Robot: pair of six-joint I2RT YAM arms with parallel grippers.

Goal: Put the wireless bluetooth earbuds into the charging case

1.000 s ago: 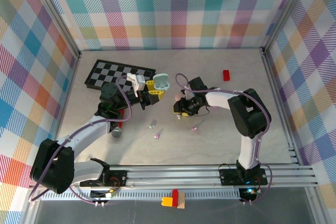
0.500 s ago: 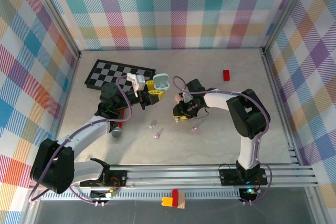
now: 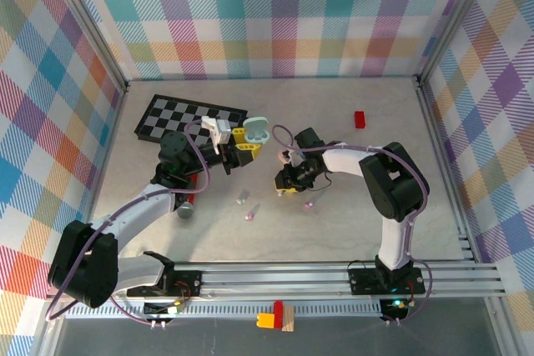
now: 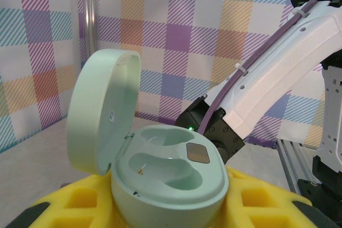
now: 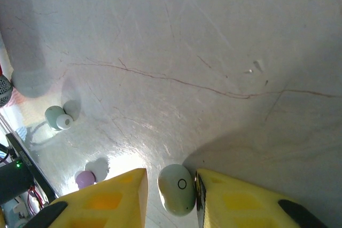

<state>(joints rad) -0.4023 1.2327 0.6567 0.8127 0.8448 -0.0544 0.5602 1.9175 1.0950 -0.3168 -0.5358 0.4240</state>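
My left gripper point(image 3: 243, 144) is shut on the mint-green charging case point(image 3: 257, 129), held above the table with its lid up. In the left wrist view the case point(image 4: 170, 170) sits between the yellow pads point(image 4: 267, 206), and both its wells are empty. My right gripper point(image 3: 286, 187) is down at the table. A pale whitish-green earbud point(image 5: 178, 189) lies between its yellow fingers point(image 5: 243, 201). The right finger touches the bud and a narrow gap shows on the left side. A purple earbud point(image 5: 84, 178) and a greenish one point(image 5: 57, 118) lie farther left.
Loose earbuds lie at mid-table point(image 3: 243, 198), point(image 3: 249, 216), point(image 3: 309, 204). A checkerboard point(image 3: 190, 117) sits at the back left, a red brick point(image 3: 360, 119) at the back right, and a grey cylinder point(image 3: 185, 208) by the left arm. Metal frame rails border the table.
The right gripper's jaws have narrowed around the pale green earbud, and the gripper has shifted slightly toward the near side. The left arm and case have not moved.
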